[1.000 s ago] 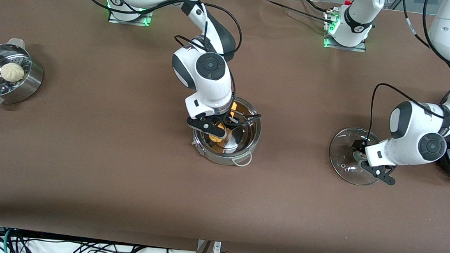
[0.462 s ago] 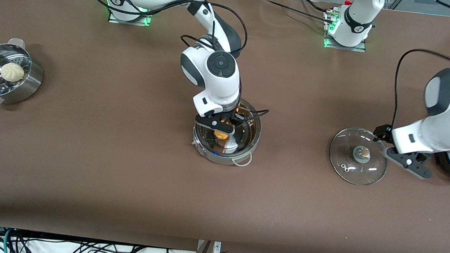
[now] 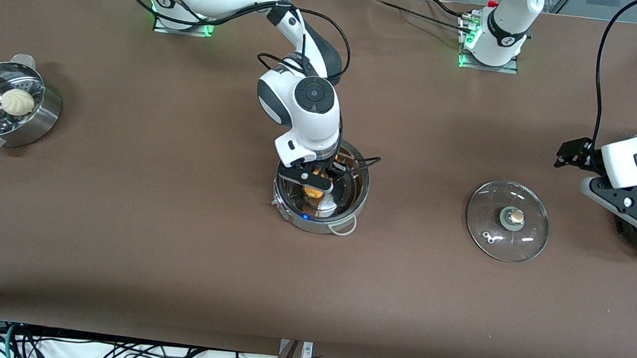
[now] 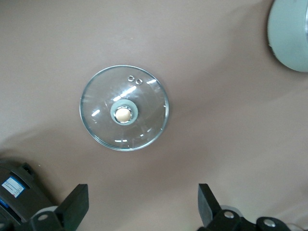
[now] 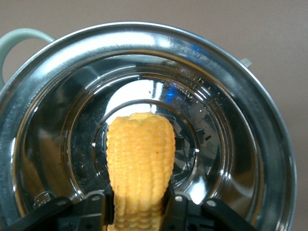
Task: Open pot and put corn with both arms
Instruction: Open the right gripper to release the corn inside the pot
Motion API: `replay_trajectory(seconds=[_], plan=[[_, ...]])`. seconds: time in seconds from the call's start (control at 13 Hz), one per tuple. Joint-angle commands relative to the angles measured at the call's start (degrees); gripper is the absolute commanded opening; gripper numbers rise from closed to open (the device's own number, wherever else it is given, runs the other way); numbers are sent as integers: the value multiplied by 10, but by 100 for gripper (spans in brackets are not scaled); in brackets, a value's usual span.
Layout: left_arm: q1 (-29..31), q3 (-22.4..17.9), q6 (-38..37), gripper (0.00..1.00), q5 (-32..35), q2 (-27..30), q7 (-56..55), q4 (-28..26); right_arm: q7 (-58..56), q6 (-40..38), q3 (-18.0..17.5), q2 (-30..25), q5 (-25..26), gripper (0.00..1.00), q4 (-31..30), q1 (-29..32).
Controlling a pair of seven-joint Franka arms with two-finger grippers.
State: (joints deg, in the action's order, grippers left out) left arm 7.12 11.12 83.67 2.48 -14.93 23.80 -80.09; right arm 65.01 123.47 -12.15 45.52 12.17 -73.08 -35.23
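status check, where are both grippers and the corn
Right gripper shut on yellow-orange corn cob, over open shiny steel pot. Left gripper open, up over the table beside the round glass lid, which lies flat. Nothing in the way.

Crowding the mouth of the pot (image 3: 353, 201) at the frame's centre with the right hand (image 3: 313, 181) clamped on the corn (image 5: 140, 163). Leaving the lid (image 3: 526, 237) uncovered, the left hand (image 4: 139, 214) hanging wide apart above. Keeping the surface (image 3: 170, 258) bare along the lower frame.

Robotics lab, bolted arm bases (image 3: 488, 58), brown-covered table (image 3: 173, 235), loose cables (image 3: 103, 351) along its edge
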Motion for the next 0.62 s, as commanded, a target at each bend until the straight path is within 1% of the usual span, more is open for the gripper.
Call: replay_trajectory(seconds=[0.0, 0.08, 0.23, 0.31, 0.46, 0.54], plan=[[-2, 13, -18, 100, -5, -15, -29, 21, 14, -2, 1, 12, 14, 80, 22, -5], [-3, 15, -18, 100, -7, -15, -47, 21, 14, -2, 1, 12, 15, 86, 22, -5], [-5, 16, -18, 100, -7, -15, -59, 21, 14, -2, 1, 12, 15, 89, 22, -5], [-5, 16, -18, 100, -7, -15, -59, 21, 15, -2, 1, 12, 15, 94, 22, -5], [-4, 15, -18, 100, -7, -15, -59, 20, 10, -6, 2, 10, 21, 99, 22, -5], [-3, 15, -18, 100, -7, -14, -58, 20, 6, -12, 1, 5, 39, 99, 22, -5]])
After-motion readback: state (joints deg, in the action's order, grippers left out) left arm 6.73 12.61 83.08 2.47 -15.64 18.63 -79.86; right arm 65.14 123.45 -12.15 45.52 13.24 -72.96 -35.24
